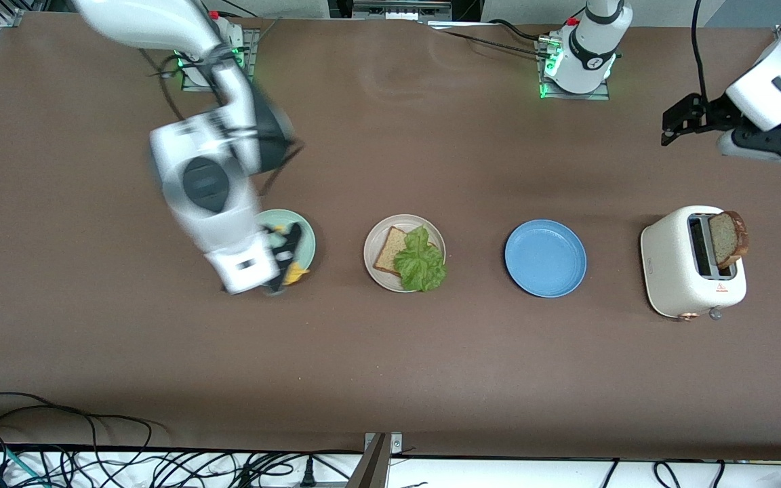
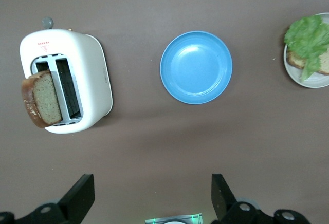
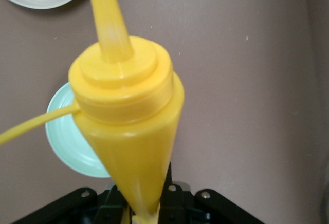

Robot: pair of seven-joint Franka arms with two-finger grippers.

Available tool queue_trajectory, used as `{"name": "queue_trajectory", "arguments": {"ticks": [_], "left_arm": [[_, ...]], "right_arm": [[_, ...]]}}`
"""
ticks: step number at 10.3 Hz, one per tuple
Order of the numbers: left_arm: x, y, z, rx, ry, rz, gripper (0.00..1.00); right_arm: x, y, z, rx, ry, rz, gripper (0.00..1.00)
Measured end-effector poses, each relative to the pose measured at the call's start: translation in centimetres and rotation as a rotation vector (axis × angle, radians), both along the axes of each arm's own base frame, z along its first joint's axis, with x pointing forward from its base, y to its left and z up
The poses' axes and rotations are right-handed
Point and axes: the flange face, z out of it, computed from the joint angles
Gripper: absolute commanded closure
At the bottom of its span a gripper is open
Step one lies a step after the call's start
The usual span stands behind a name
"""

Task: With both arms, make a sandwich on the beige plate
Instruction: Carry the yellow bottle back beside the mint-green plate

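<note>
Your right gripper (image 3: 139,211) has its fingers closed tight on a yellow squeeze bottle (image 3: 126,121), pinching it near its narrow end, with the capped nozzle pointing away from the wrist. In the front view that right gripper (image 1: 282,261) hangs over the mint-green plate (image 1: 302,234), which sits directly below the fingers at the right arm's end of the table. Just beside that plate, toward the left arm's end, lies the beige plate (image 1: 380,234), and on it the sandwich so far: one slice of toast (image 1: 389,249) with a ruffled lettuce leaf (image 1: 421,261) lying on top, hanging a little over the rim. No second slice covers it yet.

Your left gripper (image 2: 154,201) has its fingers spread wide and holds nothing. It waits high up near the left arm's end of the table. Below and ahead of those fingers stands the white toaster (image 1: 692,264), with a slice of bread (image 1: 729,238) standing up out of one slot. Between the toaster and the beige plate lies the blue plate (image 1: 545,257), bare.

The step in hand looks like moving the sauce aside: bottle gripped, not over the lettuce. Your next move should carry the bottle away from the plates, toward the right arm's end of the table. After that, the left fingers must take the bread from the toaster.
</note>
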Motion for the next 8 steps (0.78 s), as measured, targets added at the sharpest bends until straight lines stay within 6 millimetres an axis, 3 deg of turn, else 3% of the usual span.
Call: {"name": "queue_trajectory", "arguments": {"ticks": [2, 4, 6, 8], "left_arm": [[0.9, 0.9, -1.7, 0.032, 0.029, 0.009, 0.00], [1.2, 2.7, -2.2, 0.033, 0.038, 0.041, 0.00], [1.5, 4.4, -2.6, 0.032, 0.048, 0.071, 0.00], [2.1, 7.2, -4.0, 0.033, 0.070, 0.121, 0.00]], "right_arm": [[1.6, -9.5, -2.0, 0.182, 0.103, 0.009, 1.00], [1.4, -16.8, -5.0, 0.345, 0.161, 0.031, 1.00], [-0.1, -24.1, -9.1, 0.482, 0.184, 0.081, 1.00], [-2.1, -29.9, -12.7, 0.555, 0.189, 0.136, 1.00]]}}
